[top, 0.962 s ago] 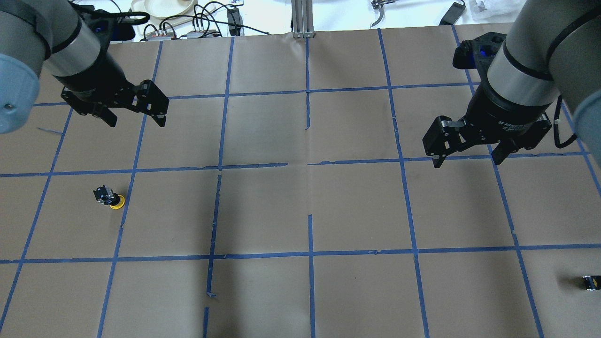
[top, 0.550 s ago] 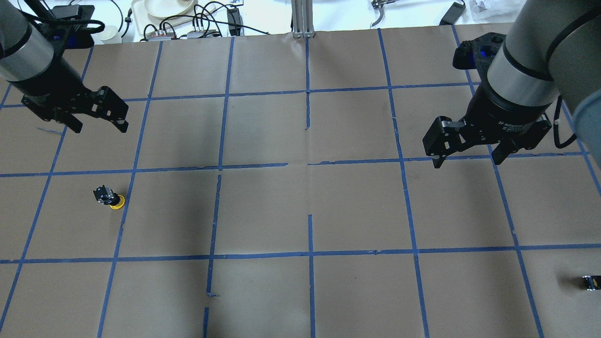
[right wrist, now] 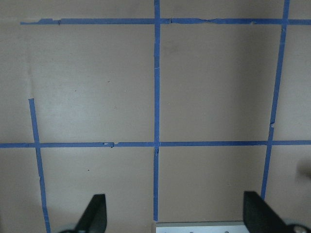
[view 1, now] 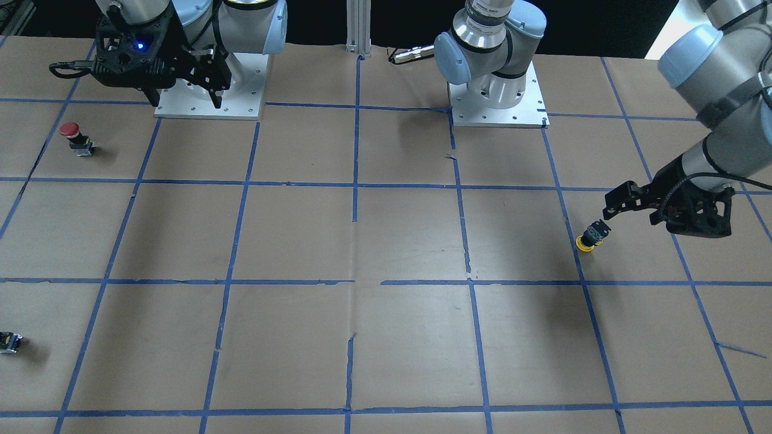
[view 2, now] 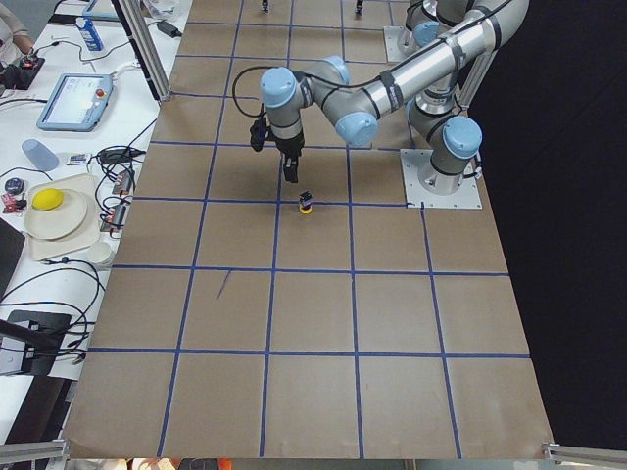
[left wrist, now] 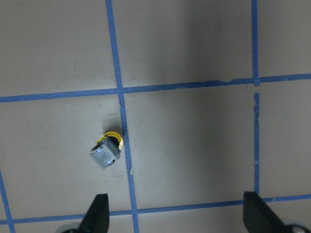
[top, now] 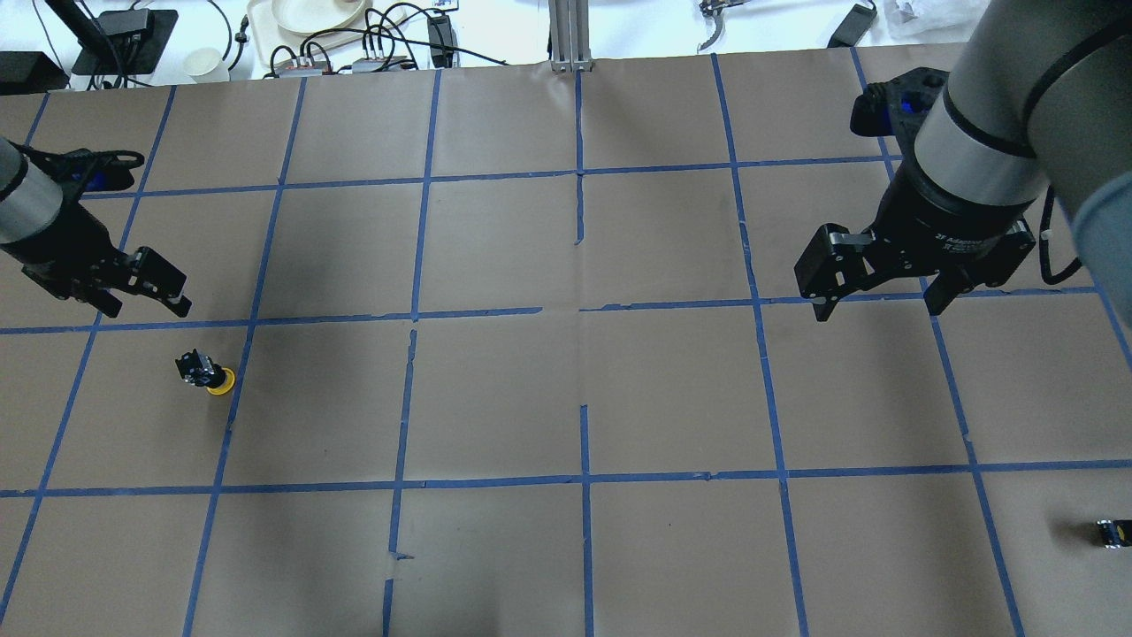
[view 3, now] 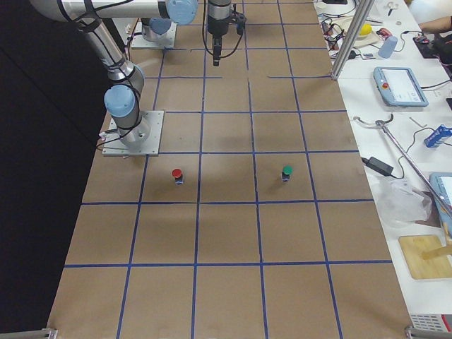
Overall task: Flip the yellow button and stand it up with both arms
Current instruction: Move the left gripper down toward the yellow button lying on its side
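Brown paper, matt and slightly creased, covered the counter [top: 495,398], and blue tape lines [top: 495,483] divided it into squares. The left fingers [top: 164,281] were spread wide and held nothing. In the left wrist view both black tips showed at the lower edge, far from each other, with only paper and tape between them. They hovered well above the yellow button [top: 209,373], off to one side, and did not touch it. The right fingers [top: 819,271] were also fully spread and empty. They hung over bare paper on the other side of the counter, well apart from the button.

The yellow button was on the robot's left part of the counter, just beside a tape line and near a crossing of two lines. Its round, smooth yellow cap pointed downward, and its black cylindrical body and blocky grey base were turned upward, a little tilted.

Both arms were silver-grey tubes with light blue joint caps, and the fingers were flat black pieces with angular links. A red-capped button [view 1: 73,136] and a green-capped button [view 3: 286,171] stood upright on the robot's right part.
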You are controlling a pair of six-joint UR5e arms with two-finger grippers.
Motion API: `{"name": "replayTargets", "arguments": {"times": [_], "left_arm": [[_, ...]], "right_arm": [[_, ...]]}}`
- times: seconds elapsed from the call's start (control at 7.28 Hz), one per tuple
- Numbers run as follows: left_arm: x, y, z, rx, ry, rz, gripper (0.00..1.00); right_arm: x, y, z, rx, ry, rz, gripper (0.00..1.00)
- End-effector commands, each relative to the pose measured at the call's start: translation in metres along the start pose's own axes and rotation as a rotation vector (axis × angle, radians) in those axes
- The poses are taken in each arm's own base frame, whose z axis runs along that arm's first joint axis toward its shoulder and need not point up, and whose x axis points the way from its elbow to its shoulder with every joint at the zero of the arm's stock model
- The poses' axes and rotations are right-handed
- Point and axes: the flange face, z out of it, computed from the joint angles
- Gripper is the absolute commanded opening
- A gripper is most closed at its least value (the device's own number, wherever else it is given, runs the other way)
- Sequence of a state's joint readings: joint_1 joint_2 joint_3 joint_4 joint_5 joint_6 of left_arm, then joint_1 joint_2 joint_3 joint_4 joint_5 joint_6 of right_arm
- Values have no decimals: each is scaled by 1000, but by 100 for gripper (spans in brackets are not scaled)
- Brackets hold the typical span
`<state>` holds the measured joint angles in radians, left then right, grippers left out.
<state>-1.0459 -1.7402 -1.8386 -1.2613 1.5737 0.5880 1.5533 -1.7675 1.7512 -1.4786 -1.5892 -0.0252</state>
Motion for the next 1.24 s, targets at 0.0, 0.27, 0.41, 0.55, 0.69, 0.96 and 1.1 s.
{"name": "replayTargets", "arguments": {"times": [0.0,0.27,0.41,0.55,0.69,0.96,1.1], "left_arm": [[-11,10,73,29,-22,-14,99],[-7,17,84,33,-22,-26,99],[-7,18,88,23,-13,-57,99],[-7,19,89,19,-11,-69,99],[-6,19,86,22,-17,-63,93],[-4,21,87,17,-14,-65,62],[-4,22,88,13,-12,-66,51]], "right_arm": [[2,-4,-2,30,-1,10,100],[4,-5,-2,31,0,17,100],[4,-5,-2,31,0,17,100],[3,-5,-2,31,0,14,100],[4,-5,-3,34,-3,19,100],[12,-8,-5,49,0,39,100],[13,-9,-5,49,1,42,100]]}}
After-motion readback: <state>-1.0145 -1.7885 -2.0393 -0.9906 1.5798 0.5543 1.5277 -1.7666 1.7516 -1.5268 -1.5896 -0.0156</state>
